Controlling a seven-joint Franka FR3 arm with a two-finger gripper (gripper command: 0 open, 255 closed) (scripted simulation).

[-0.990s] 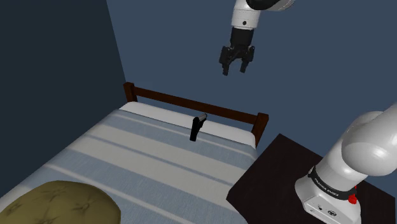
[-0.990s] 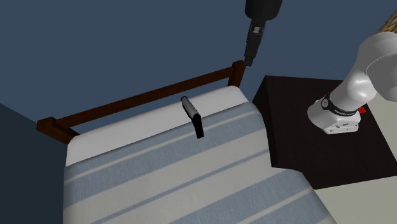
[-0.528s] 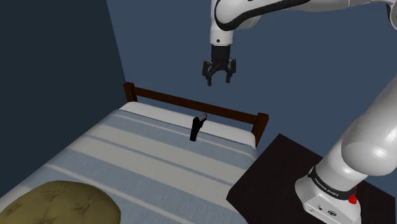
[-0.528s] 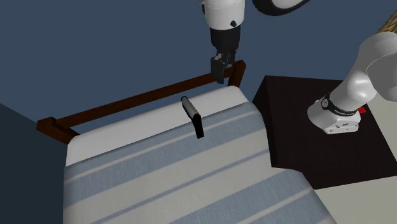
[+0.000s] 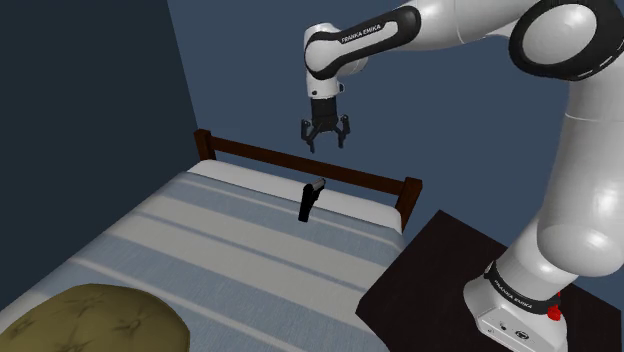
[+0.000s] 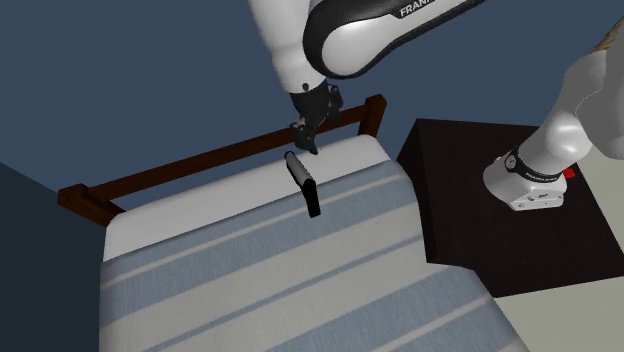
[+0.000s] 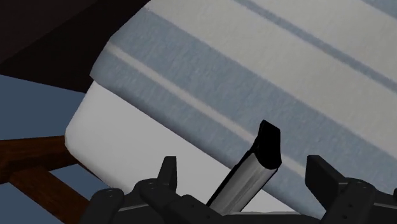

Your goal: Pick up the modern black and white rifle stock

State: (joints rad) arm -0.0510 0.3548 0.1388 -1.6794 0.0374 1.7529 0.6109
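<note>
Shoulder view: within a second the gripper has swung in and dropped. It now hangs, fingers spread, above the black rifle stock near the bed's rail end (descent comes next, I judge).

Second exterior view: the gripper is just over the stock's grey end; its fingers overlap there.

Wrist view: the stock sits untouched between the fingers, its near end hidden behind the hand.

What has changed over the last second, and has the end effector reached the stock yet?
The end effector has come down and toward the shoulder view's left. It now hangs open above the stock and is not gripping it. Nothing was taken hold of. The stock lies where it was on the bed, and the cushion has not moved.
</note>
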